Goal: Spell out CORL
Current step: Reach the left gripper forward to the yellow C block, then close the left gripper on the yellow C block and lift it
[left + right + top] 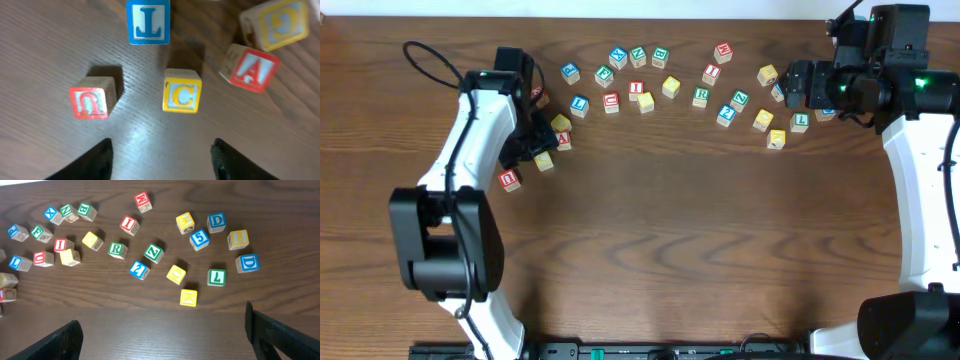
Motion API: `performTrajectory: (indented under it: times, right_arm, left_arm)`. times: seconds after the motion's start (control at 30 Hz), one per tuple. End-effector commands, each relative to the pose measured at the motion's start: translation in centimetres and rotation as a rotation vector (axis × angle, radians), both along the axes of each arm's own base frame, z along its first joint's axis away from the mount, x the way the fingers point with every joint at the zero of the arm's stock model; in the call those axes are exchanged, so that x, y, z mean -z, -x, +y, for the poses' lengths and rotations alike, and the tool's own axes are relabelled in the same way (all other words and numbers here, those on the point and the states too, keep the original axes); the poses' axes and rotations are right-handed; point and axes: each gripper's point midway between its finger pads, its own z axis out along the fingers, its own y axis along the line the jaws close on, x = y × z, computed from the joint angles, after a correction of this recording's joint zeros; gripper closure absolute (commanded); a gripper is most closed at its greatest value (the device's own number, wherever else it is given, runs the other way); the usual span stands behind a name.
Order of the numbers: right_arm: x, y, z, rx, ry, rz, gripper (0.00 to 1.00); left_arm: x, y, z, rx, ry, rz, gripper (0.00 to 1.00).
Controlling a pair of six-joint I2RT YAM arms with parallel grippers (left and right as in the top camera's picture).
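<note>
In the left wrist view, a yellow C block lies just ahead of my open, empty left gripper. A red U block is to its left, a blue T block beyond it and a red A block to its right. In the overhead view the left gripper hovers by the yellow C block. My right gripper is open and empty, well above the table. Below it lie a blue block and a green L block. It is at the far right in the overhead view.
Several other letter blocks are scattered in a band across the far part of the table. A yellow block is the one nearest the right gripper. A yellow E block sits beside the red A. A black cable loops at the far left.
</note>
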Motion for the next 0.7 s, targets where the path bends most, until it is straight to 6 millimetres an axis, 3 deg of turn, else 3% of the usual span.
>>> performTrajectory:
  times: [0.0, 0.3, 0.67]
  right_arm:
    - [-0.2, -0.2, 0.1, -0.012, 0.015, -0.004, 0.01]
    - [0.3, 0.2, 0.1, -0.012, 0.014, 0.019, 0.01]
    - [0.8, 0.3, 0.1, -0.012, 0.013, 0.031, 0.01]
  left_arm:
    - [0.9, -0.7, 0.1, -0.003, -0.016, 0.002, 0.44]
    - [3.0, -1.3, -0.1, 0.094, -0.011, 0.025, 0.46]
    - [3.2, -2.2, -0.2, 0.123, -0.013, -0.008, 0.44]
